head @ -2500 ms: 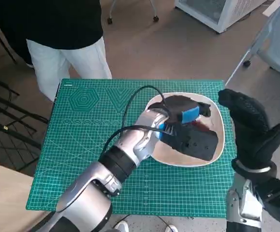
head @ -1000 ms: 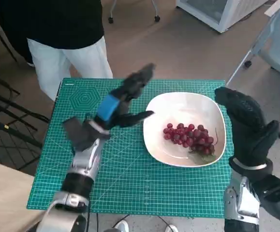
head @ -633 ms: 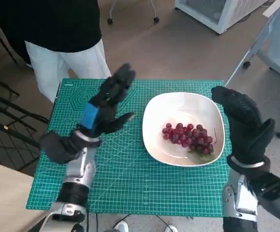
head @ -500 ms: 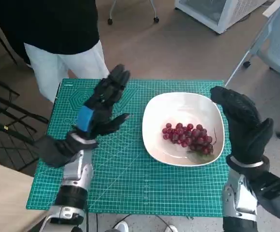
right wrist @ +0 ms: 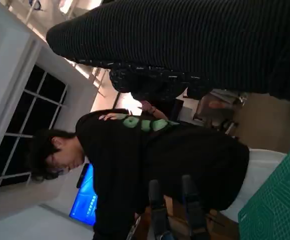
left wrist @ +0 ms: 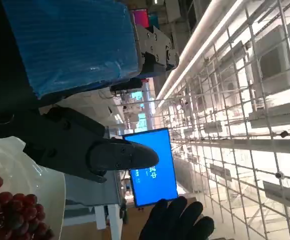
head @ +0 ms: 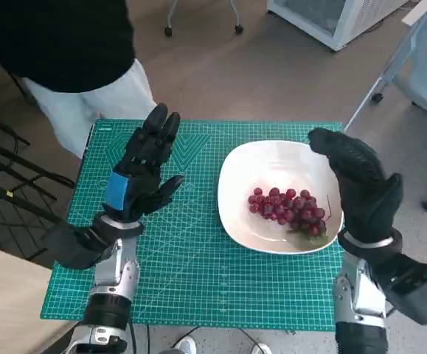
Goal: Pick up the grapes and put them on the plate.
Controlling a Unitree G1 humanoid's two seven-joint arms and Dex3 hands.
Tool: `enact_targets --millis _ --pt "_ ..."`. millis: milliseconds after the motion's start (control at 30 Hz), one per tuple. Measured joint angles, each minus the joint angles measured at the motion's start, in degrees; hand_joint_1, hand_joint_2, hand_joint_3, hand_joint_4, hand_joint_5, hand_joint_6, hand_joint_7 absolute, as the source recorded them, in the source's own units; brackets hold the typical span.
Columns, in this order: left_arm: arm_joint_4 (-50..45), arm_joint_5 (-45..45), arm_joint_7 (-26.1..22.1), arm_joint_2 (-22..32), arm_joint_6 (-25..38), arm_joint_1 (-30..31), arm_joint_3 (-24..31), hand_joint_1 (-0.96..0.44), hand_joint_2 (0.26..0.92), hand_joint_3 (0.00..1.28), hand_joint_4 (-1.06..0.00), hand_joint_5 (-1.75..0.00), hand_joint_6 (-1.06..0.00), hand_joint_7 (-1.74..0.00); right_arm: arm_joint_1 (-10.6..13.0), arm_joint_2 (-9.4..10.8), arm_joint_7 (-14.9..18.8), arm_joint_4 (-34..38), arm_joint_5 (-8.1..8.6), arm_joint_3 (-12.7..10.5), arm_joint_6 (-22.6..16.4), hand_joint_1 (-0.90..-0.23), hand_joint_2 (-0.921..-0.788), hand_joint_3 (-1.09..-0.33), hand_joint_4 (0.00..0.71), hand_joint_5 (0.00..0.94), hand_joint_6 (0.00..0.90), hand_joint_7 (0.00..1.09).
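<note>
A bunch of red grapes [head: 288, 212] lies on the white plate [head: 272, 158], toward its near right side, with a green stem end showing. The left wrist view catches the grapes [left wrist: 9, 212] on the plate's rim [left wrist: 52, 187]. My left hand [head: 141, 171] is raised over the green mat to the left of the plate, fingers spread, holding nothing. My right hand [head: 357, 184] in its black glove stands upright over the plate's right edge, open and empty. Its fingertips [left wrist: 177, 220] show in the left wrist view.
A green cutting mat [head: 198, 265] covers the table. A person in a black top [right wrist: 160, 150] and white trousers [head: 88, 103] stands at the far left edge. A metal rack [head: 14, 199] is at the left, a chair base [head: 390, 81] at the far right.
My left hand let go of the grapes on the plate, lifted off it and swung left over the mat, fingers spreading. The right hand shifted slightly left. The person leaned further left.
</note>
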Motion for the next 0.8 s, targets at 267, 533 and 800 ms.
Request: enact_targets --millis 267,533,800 --pt "0.52 0.27 0.30 -0.60 -0.45 0.00 -0.52 -0.38 0.921 0.33 -0.21 -0.01 -0.26 -0.02 -0.57 0.12 1.12 1.20 0.25 -0.02 -0.21 -0.516 -0.921 -0.597 0.296 0.000 0.084 0.37" --pt "0.34 0.28 0.04 -0.71 -0.35 0.03 -0.96 -0.39 0.921 0.34 -0.20 -0.01 -0.26 -0.02 -0.61 0.21 1.48 1.04 0.77 0.05 -0.15 -0.513 -0.921 -0.596 0.296 0.000 0.076 0.38" --pt "-0.60 0.18 -0.49 -0.64 -0.15 0.65 -1.09 -0.40 0.921 0.34 -0.21 0.00 -0.26 -0.01 -0.61 0.21 1.59 0.52 0.72 0.13 0.24 -0.509 -0.921 -0.598 0.296 0.001 0.068 0.39"
